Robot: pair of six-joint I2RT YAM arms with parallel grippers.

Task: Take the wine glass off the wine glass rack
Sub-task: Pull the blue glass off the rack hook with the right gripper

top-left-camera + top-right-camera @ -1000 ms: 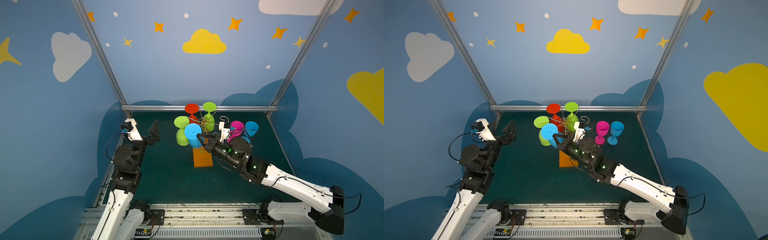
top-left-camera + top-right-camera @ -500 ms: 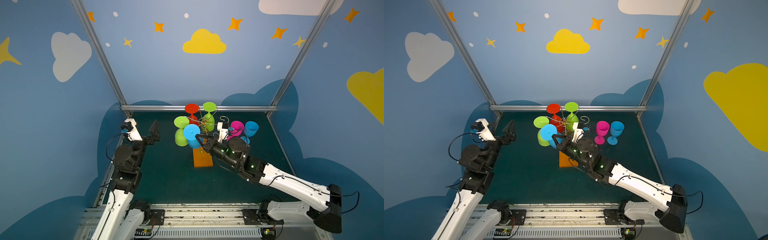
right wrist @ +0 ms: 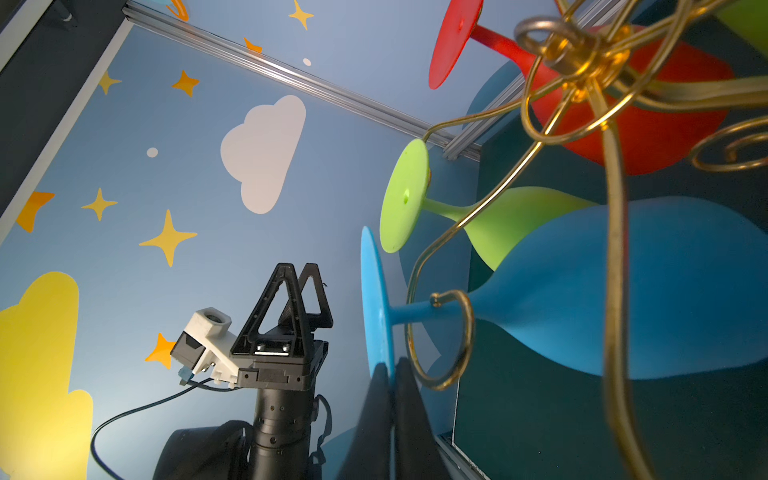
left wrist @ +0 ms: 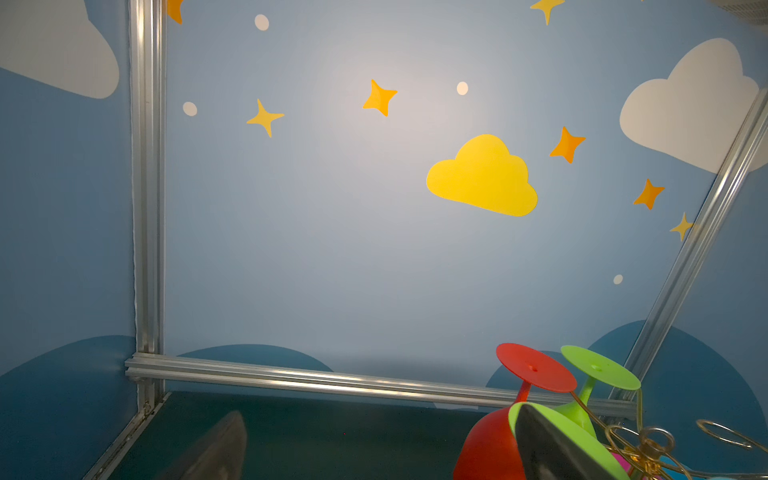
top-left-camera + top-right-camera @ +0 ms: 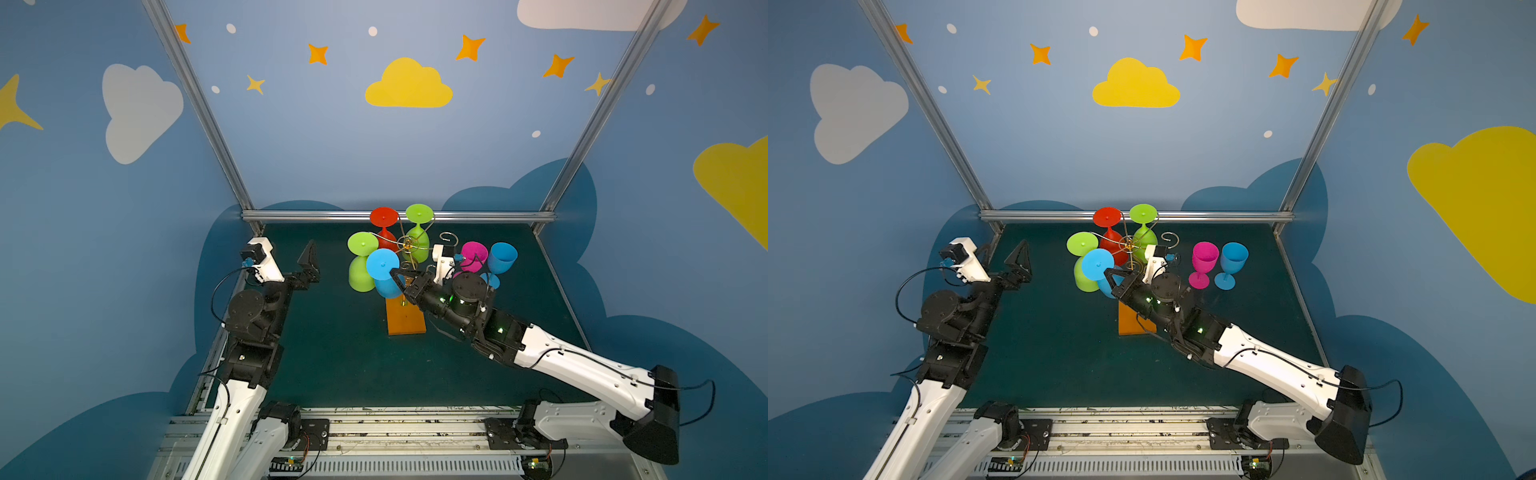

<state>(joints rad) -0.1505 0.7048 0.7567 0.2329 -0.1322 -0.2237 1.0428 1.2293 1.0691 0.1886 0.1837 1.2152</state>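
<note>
Four upturned glasses (image 5: 362, 244) hang on the wine glass rack (image 5: 405, 322). The right hand (image 5: 394, 273), pressed together, meets the foot of the blue wine glass (image 5: 382, 264); the left hand (image 5: 1001, 255), spread, hovers left.

The thin wire wine glass rack (image 5: 407, 244) is gold, its flat rectangular wooden base (image 5: 405, 322) orange. Around it: a sky-blue wine glass (image 5: 382, 264) at 8 o'clock, a lime-green wine glass (image 5: 362, 243) at 10, a red wine glass (image 5: 383, 217) at 11, a second lime-green wine glass (image 5: 419, 213) at 1, all plain. At 3 o'clock, a magenta goblet (image 5: 1205, 255) and a blue goblet (image 5: 1234, 255). The table mat (image 5: 332, 353) is dark green; the walls (image 5: 311, 145) blue with yellow and white clouds, orange stars, white dots.
</note>
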